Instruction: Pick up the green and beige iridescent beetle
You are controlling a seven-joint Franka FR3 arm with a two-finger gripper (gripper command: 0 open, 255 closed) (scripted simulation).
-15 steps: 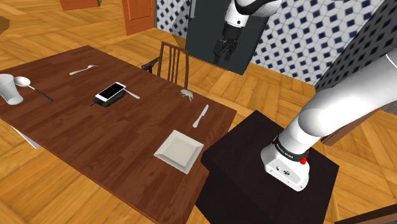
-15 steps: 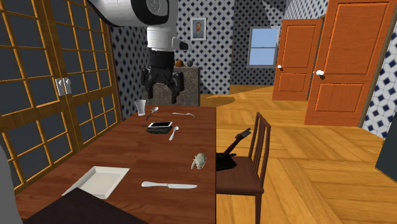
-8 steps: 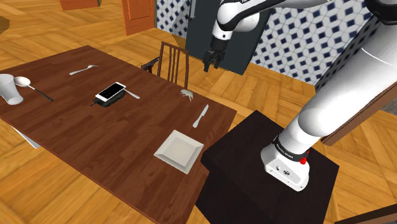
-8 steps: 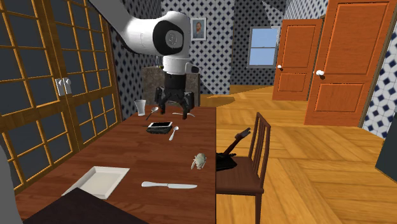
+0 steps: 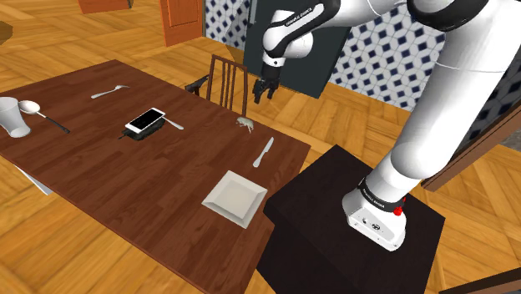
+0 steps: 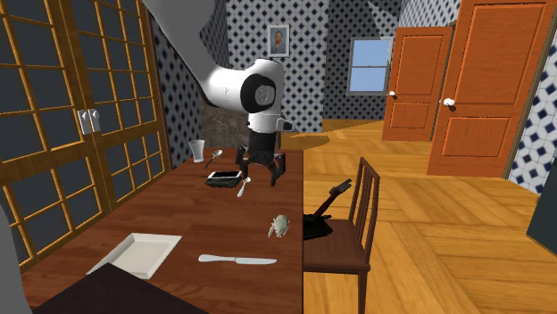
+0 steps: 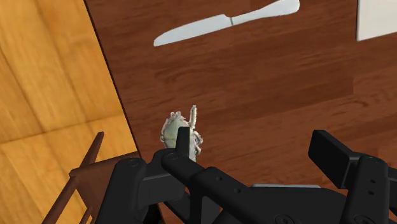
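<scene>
risk i see is a nudge: the beetle point(image 5: 245, 124) lies near the table point(image 5: 125, 184) edge beside the chair point(image 5: 227, 79), at seven o'clock from my gripper point(image 5: 264, 90) in the shoulder view, fingers spread apart but not centred over it, so one could knock it off.

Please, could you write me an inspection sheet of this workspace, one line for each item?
Surface: dark brown wooden table, level.
Job's things: pale beetle, lying on the table near the edge by the chair, not held.
Clutter: knife, square white plate, phone, cup, spoon.
Gripper: gripper open, raised above the table close to the beetle, touching nothing.
Cables: nothing seen.
Surroundings: wooden chair at the table's edge, black stand, orange doors, wood floor, patterned walls.
</scene>
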